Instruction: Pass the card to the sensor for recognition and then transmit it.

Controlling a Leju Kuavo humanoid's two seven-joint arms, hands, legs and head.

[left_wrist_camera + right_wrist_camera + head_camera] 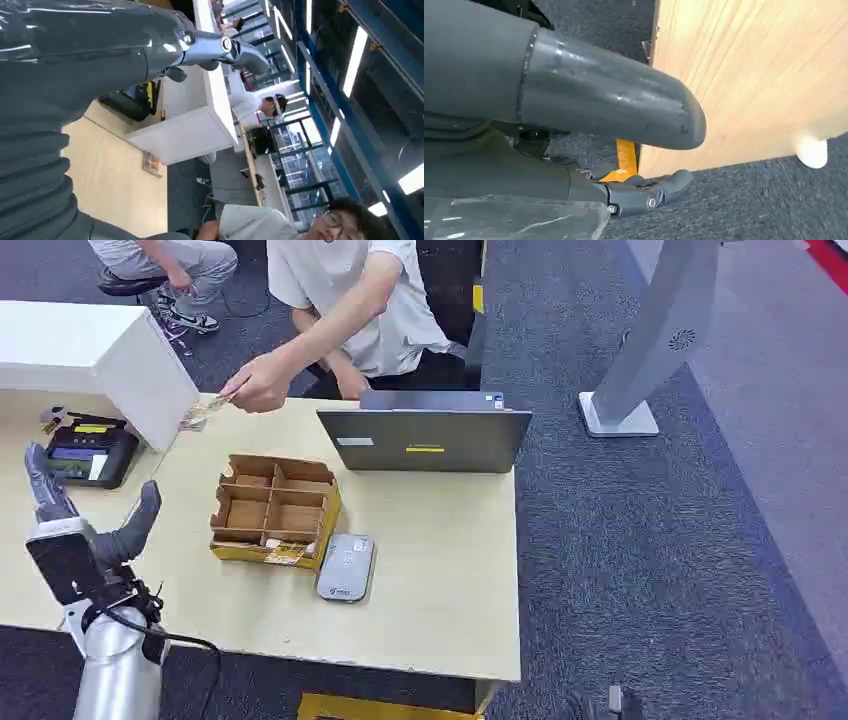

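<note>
Left hand [85, 520] was raised over the counter's [430, 570] near left edge, fingers apart, holding nothing. Right hand [589, 120] hung below the counter beside its edge, over dark carpet; thumb and fingers looked apart with nothing between them, though part of it was hidden. Card [205, 408] was not with the robot: a person's hand [258, 383] held a small card-like item at the far side of the counter, next to the white box [110, 355]. Too small to confirm detail.

Step, as I judged it: hand-over not yet made, card needed receiving first, so the task was barely begun. Likely sensor was either the grey reader [345, 567] just beside the tray [272, 510] or the black terminal [90, 452] at far left; could not tell which.

Next move probably called for the left hand to reach forward toward the person's hand and pinch the card.

Room: open counter between left hand and tray, and between tray and white box. Laptop [425, 435] blocked the far middle. Terminal sat close ahead of the left hand, a bump risk.
</note>
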